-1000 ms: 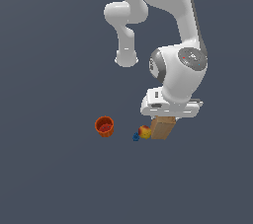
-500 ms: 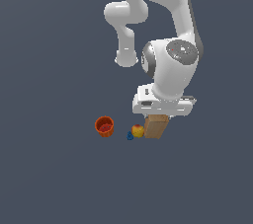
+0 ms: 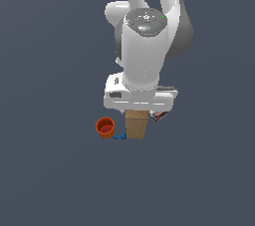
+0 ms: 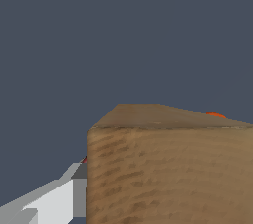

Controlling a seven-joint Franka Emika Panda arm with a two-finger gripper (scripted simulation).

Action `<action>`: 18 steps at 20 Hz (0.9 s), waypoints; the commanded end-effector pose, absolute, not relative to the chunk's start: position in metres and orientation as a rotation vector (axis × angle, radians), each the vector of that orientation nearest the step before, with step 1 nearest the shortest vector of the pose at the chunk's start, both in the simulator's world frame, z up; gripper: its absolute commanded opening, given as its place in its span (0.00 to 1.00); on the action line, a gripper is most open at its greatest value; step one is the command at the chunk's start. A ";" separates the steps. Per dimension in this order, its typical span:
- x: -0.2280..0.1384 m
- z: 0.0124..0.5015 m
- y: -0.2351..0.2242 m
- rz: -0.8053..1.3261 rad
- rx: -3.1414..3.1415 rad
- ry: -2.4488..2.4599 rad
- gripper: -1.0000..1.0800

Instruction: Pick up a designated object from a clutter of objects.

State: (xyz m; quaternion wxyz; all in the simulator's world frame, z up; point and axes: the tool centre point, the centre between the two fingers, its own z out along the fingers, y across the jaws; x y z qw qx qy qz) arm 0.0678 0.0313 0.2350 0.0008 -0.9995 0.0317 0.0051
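Note:
The designated object, a plain tan box (image 3: 136, 124), stands upright under my white hand in the exterior view. My gripper (image 3: 138, 112) comes down onto its top, and the hand hides the fingers there. In the wrist view the box (image 4: 168, 168) fills the near field, with one white finger (image 4: 71, 196) pressed against its side; the other finger is out of frame. The gripper is shut on the box. Of the clutter, an orange-red cup (image 3: 105, 127) stands at the exterior view's left of the box, with a tiny blue piece (image 3: 118, 137) between them.
A dark red-black flat packet (image 3: 160, 116) peeks out just to the exterior view's right of the box, partly under the hand. A sliver of the orange-red cup (image 4: 215, 115) shows over the box's top edge in the wrist view. The floor is plain dark grey.
The arm swung toward the exterior view's left and the tan box went with it, ending closer to the cup. The blue piece shifted left too. The yellow-red lump no longer shows.

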 end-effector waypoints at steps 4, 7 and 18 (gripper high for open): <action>0.083 0.282 -0.023 0.001 -3.137 0.099 0.00; 0.090 0.305 -0.052 0.001 -3.138 0.098 0.00; 0.112 0.367 -0.133 0.000 -3.139 0.098 0.00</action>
